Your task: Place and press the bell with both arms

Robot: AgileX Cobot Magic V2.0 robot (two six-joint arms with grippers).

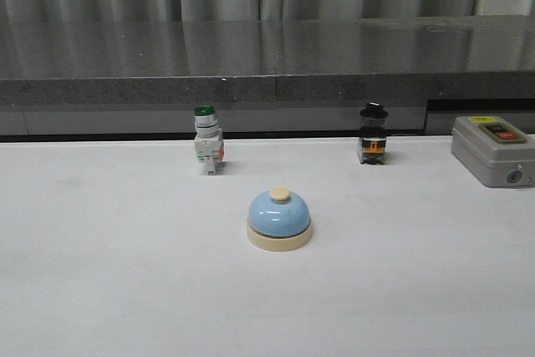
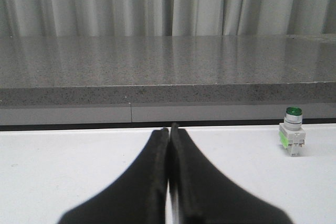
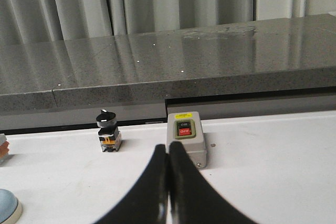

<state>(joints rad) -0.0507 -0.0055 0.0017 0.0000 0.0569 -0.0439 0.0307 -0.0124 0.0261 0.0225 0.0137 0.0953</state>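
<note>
The light-blue bell (image 1: 279, 216) sits on the white worktop (image 1: 100, 273); the right wrist view cuts off most of it. Left tool (image 2: 169, 129) and right tool (image 3: 168, 148) are pressed closed, empty.

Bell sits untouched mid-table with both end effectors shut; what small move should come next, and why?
Probably open one end effector and start it toward the bell. The left end effector and right end effector are both shut, empty and away from it, so a grasp must come first.

The grey switch box with a red button (image 1: 495, 150) was cut by the front view's right edge; the light-blue dome bell on its cream base (image 3: 9, 206) showed only a corner sliver in the right wrist view, and an orange-and-white object (image 3: 2, 147) was unidentifiable
</note>
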